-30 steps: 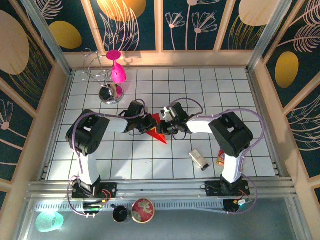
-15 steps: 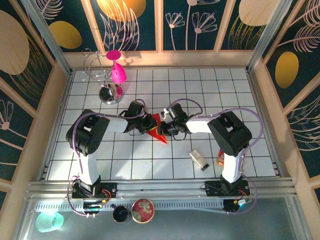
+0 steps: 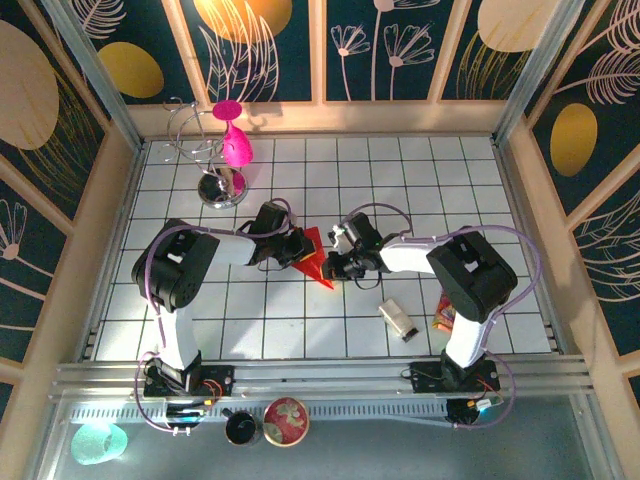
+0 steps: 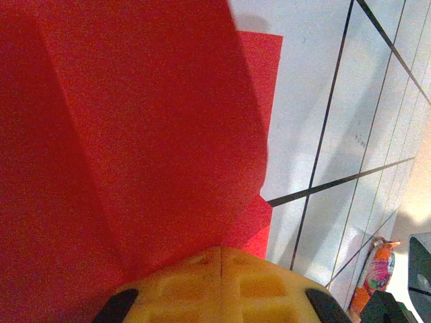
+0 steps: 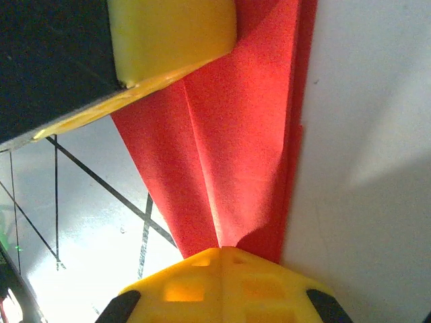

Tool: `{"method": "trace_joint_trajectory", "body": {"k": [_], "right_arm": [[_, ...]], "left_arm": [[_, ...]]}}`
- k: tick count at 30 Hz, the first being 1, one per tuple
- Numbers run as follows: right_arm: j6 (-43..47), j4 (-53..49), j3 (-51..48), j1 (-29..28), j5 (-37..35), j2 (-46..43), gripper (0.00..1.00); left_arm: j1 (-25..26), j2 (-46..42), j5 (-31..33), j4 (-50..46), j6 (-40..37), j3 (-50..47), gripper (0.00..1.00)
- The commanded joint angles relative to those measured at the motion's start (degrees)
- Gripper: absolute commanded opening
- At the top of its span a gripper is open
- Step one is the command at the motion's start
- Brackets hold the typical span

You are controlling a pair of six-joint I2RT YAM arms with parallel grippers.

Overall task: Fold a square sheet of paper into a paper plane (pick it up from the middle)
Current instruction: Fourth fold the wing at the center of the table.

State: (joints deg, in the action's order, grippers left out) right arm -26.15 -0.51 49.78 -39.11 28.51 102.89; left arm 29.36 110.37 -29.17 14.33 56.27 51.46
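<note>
The red sheet of paper (image 3: 318, 264) lies folded into a narrow creased shape mid-table, with a point toward the near side. My left gripper (image 3: 299, 250) is shut on its left side. In the left wrist view the paper (image 4: 135, 134) runs into the closed yellow pads (image 4: 202, 282). My right gripper (image 3: 337, 265) is shut on the paper's right side. In the right wrist view the folded layers (image 5: 229, 148) converge into that gripper (image 5: 221, 250). The left gripper's yellow finger (image 5: 168, 33) shows at the top there.
A small silver box (image 3: 398, 318) and a printed snack packet (image 3: 441, 318) lie near the right arm's base. A magenta goblet (image 3: 235, 140) hangs on a metal stand (image 3: 220, 188) at the back left. Wooden walls fence the tiled table (image 3: 420, 190).
My right gripper has slid a little toward the near side along the paper, and its arm has swung outward to the right. The left gripper and the paper have hardly moved.
</note>
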Motion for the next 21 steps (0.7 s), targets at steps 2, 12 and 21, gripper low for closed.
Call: {"method": "trace_joint_trajectory", "body": {"k": [2, 12, 21], "right_arm": [[0.9, -4.6, -0.9, -0.2, -0.2, 1.0, 0.05], [1.6, -6.5, -3.7, -0.4, -0.9, -4.0, 0.05], [1.9, -6.4, -4.1, -0.9, -1.8, -3.4, 0.05]], "left_arm": [[0.0, 3.2, 5.3, -6.1, -1.7, -1.3, 0.05], [0.0, 3.1, 5.3, -6.4, -1.6, -0.9, 0.05], [-0.1, 3.1, 5.3, -6.5, -1.7, -0.9, 0.05]]}}
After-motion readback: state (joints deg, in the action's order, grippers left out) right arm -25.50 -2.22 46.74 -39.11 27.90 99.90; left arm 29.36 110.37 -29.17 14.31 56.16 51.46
